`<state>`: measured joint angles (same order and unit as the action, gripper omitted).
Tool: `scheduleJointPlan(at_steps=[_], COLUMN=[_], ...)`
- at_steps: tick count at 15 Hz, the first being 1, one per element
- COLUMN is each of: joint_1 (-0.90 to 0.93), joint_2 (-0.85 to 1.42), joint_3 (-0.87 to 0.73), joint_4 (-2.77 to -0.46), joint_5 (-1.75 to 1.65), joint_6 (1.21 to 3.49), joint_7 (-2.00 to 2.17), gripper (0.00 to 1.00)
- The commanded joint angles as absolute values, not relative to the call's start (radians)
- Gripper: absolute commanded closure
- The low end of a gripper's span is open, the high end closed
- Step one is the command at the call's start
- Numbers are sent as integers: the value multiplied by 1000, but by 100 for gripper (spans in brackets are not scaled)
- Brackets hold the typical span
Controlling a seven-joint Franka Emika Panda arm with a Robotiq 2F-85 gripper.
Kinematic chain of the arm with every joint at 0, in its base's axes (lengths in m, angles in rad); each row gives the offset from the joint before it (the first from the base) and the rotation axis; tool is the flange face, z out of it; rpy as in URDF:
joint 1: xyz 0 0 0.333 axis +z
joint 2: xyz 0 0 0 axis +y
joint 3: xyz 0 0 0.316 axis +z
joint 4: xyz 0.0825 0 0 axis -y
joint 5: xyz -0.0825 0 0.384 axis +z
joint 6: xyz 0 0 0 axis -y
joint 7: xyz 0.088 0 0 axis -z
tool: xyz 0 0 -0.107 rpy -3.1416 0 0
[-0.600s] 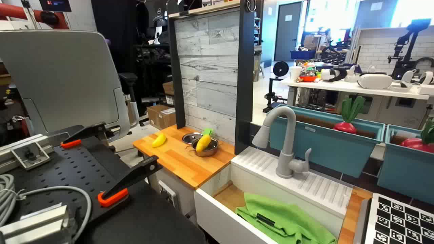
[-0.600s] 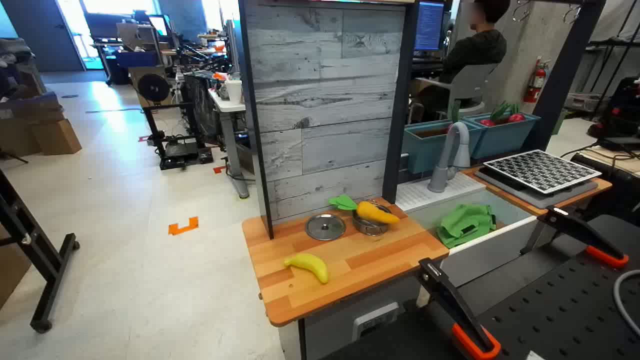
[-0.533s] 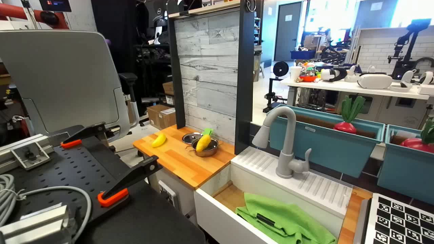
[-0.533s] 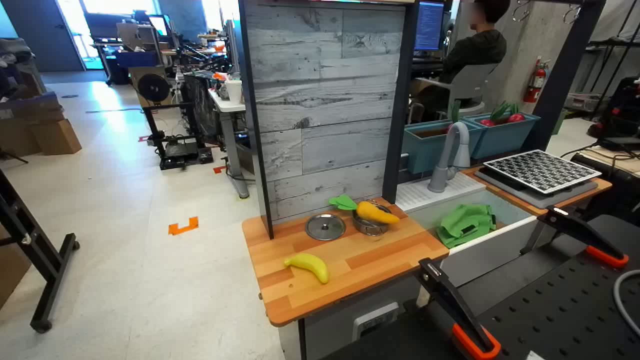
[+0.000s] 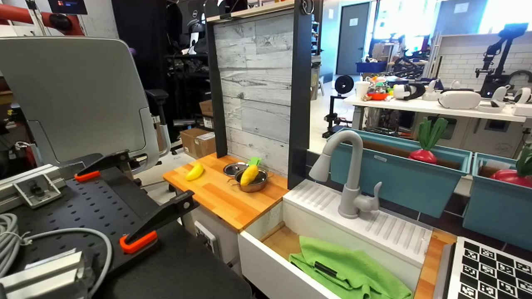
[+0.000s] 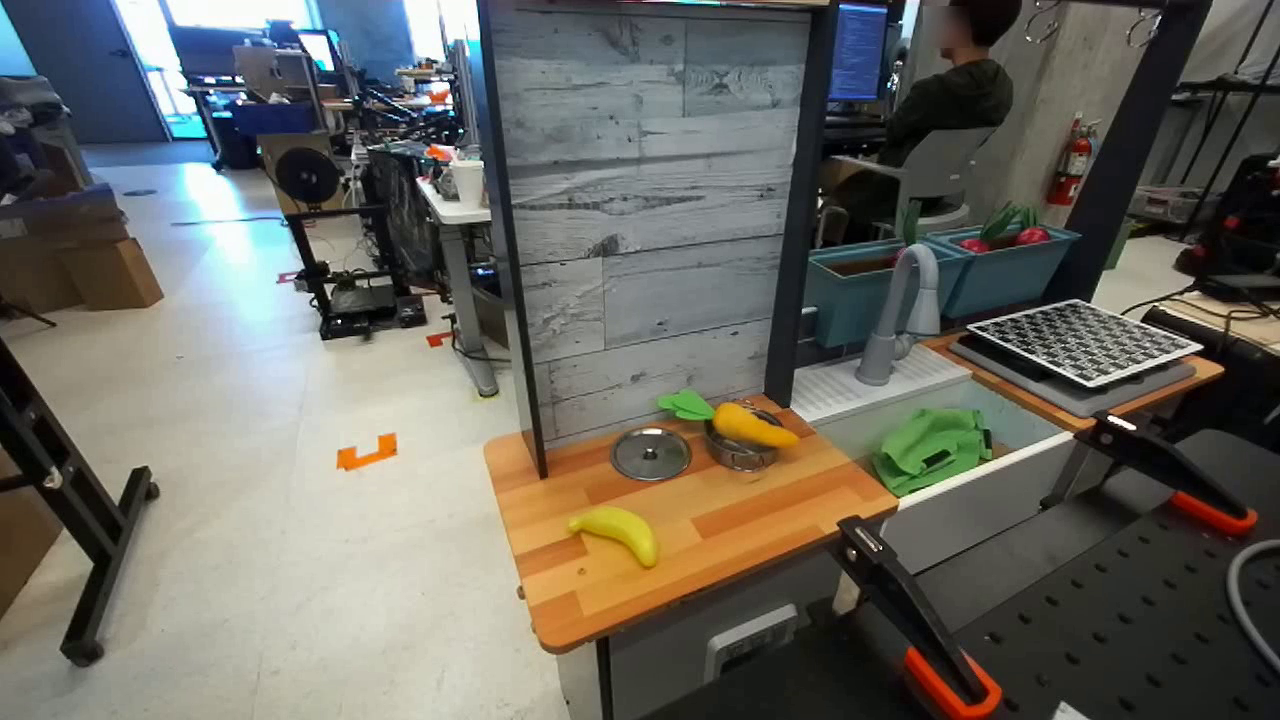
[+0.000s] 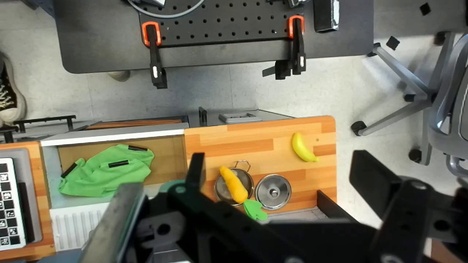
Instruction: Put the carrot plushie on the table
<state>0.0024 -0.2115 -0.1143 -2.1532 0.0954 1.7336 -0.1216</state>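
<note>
1. Carrot (image 7: 234,184) is perched across the pot (image 7: 245,178) on the worktop (image 7: 263,157).
2. Jaws are spread wide, empty, well away.
3. Wrist view: carrot is seen left of jaw midline, aslant; turn probably needed.

- Far left, a round DELL logo (image 5: 194,13) on a dark monitor (image 5: 188,11), just legible to me.
- Paper sheet (image 5: 353,22) on the far door (image 5: 350,47): too small to read.
- Lines of text (image 6: 855,45) on the far screen (image 6: 860,80): I can't read them.
- White label (image 5: 379,158) on the left teal planter (image 5: 401,178): illegible.
- Black-and-white code squares (image 6: 1070,340) on the board (image 6: 1090,345) at right.
</note>
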Motion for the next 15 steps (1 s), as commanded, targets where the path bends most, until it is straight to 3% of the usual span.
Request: scheduleJointPlan(at_steps=[1,15], joint_1=[-7,-4], joint_2=[-168,95], joint_3=[-74,-32], joint_4=[-2176,-2301], joint_5=[60,-90], joint_6=[1803,2169], joint_7=[-102,-87], gripper=[0,0])
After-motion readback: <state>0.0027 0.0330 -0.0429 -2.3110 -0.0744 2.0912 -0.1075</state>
